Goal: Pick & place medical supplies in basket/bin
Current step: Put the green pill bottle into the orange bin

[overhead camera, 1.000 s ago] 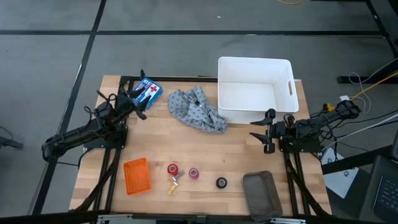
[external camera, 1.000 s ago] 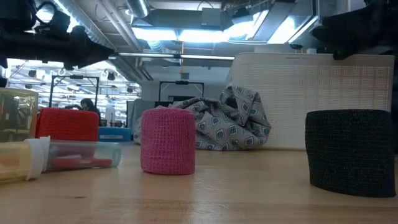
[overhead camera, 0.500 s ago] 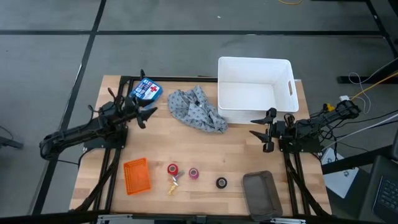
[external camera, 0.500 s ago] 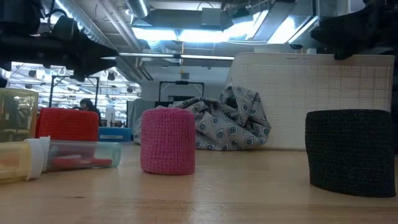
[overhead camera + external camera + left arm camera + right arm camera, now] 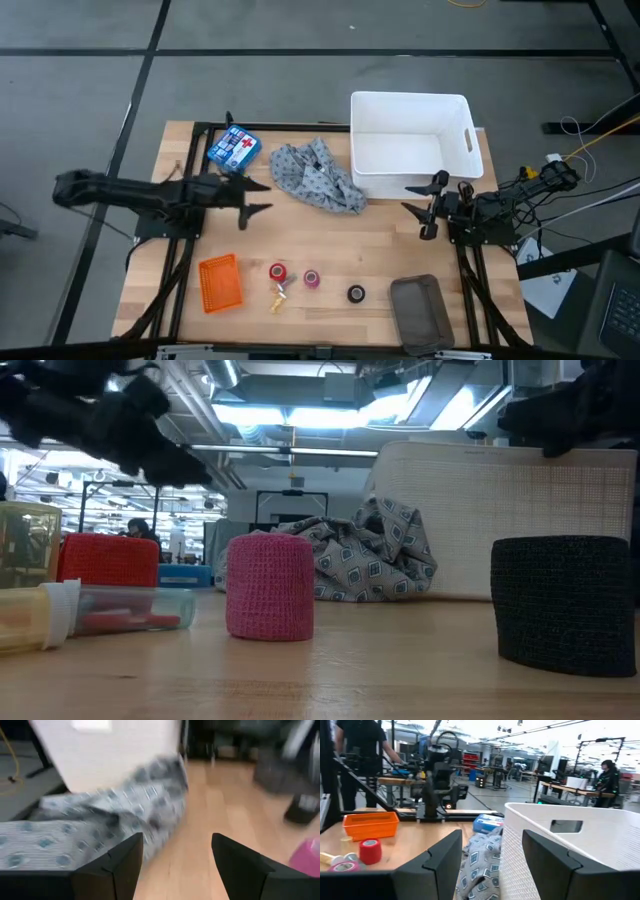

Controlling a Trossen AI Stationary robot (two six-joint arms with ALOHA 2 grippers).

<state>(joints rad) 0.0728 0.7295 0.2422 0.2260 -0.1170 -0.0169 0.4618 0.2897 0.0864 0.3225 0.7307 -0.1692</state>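
My left gripper (image 5: 262, 197) hangs open over bare wood, just left of the grey patterned cloth (image 5: 315, 177), which lies crumpled against the white bin (image 5: 410, 145). In the left wrist view the cloth (image 5: 100, 825) lies to the left, with bare wood ahead of the open fingers. My right gripper (image 5: 415, 208) waits open near the bin's near right corner. The red roll (image 5: 278, 271), pink roll (image 5: 311, 278), black roll (image 5: 356, 293) and yellowish piece (image 5: 279, 295) stand on the wood by the near edge. The orange basket (image 5: 220, 283) lies left of them.
A blue box with a red cross (image 5: 233, 147) lies at the far left of the table. A dark grey tray (image 5: 418, 310) sits at the near right corner. Bare wood lies between the cloth and the rolls. People (image 5: 360, 745) stand in the room beyond.
My left arm has swung away from the blue box, toward the table's right and near edge, and now lies stretched out level with its open gripper beside the cloth's left end. Nothing on the table has moved.
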